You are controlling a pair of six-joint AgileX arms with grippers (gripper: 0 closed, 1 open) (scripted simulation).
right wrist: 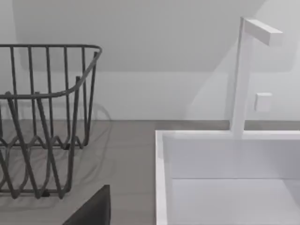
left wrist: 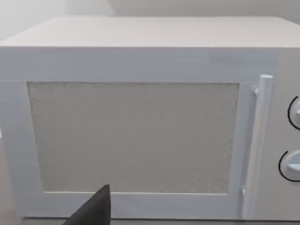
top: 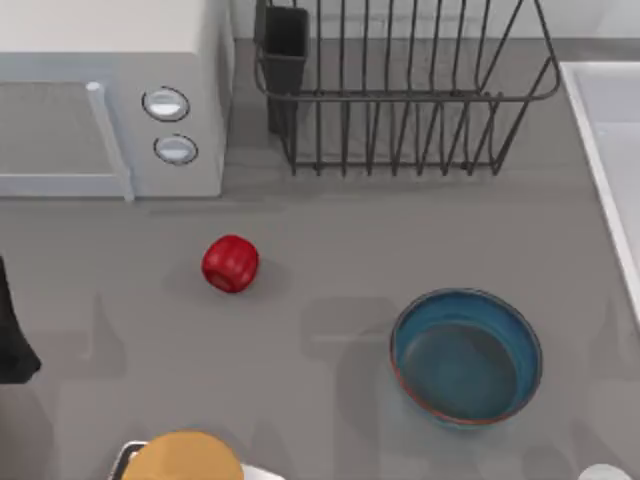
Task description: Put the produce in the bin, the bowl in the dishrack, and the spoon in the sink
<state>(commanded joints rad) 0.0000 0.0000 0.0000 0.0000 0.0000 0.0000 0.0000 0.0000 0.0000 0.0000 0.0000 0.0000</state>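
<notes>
The red produce (top: 230,263) lies on the grey counter, left of the middle. The blue-teal bowl (top: 466,357) stands upright and empty to the front right. The dark wire dishrack (top: 400,90) with its black cup (top: 285,45) is at the back, also seen as the rack (right wrist: 42,117) in the right wrist view. The white sink (top: 610,150) runs along the right edge, and its basin (right wrist: 225,187) shows under a tap (right wrist: 241,75). A dark part of my left gripper (left wrist: 93,208) faces the microwave, far from the produce. A dark part of my right gripper (right wrist: 93,206) points between rack and sink. Spoon and bin are out of view.
A white microwave (top: 110,100) fills the back left, and its door (left wrist: 136,136) is shut. My left arm (top: 12,340) is parked at the left edge. A round tan-orange object (top: 185,455) sits at the front edge. A pale shape (top: 605,472) is at the front right corner.
</notes>
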